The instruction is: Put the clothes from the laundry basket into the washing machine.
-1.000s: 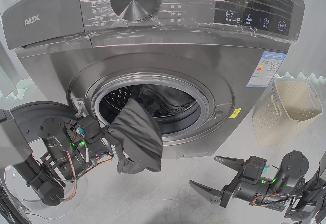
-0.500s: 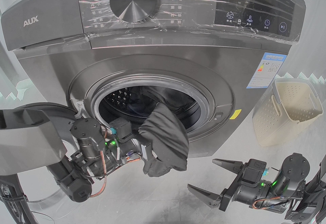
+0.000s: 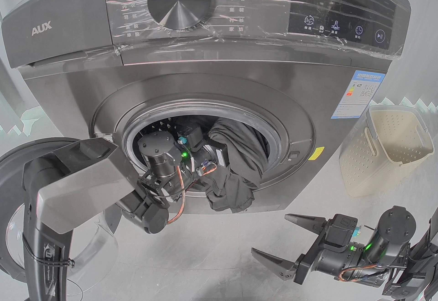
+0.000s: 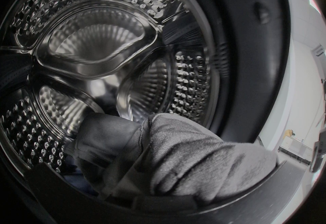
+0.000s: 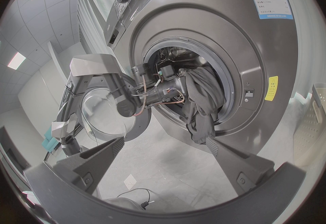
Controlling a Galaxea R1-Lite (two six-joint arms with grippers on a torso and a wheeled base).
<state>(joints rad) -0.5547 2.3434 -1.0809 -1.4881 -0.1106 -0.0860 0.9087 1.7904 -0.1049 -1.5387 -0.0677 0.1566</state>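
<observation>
Dark garment (image 3: 242,146) clamped in left gripper (image 3: 226,161), drum (image 4: 95,38) just ahead, tail hanging below. Next: probably push deeper, release. Right gripper (image 3: 271,234) gaping, empty.

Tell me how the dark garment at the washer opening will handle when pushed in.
Likely floppy: the dark garment drapes in folds over the left gripper. Its tail hangs below the door rim of the washing machine, so it may trail or snag. The coarse weave suggests it won't slip easily.
</observation>
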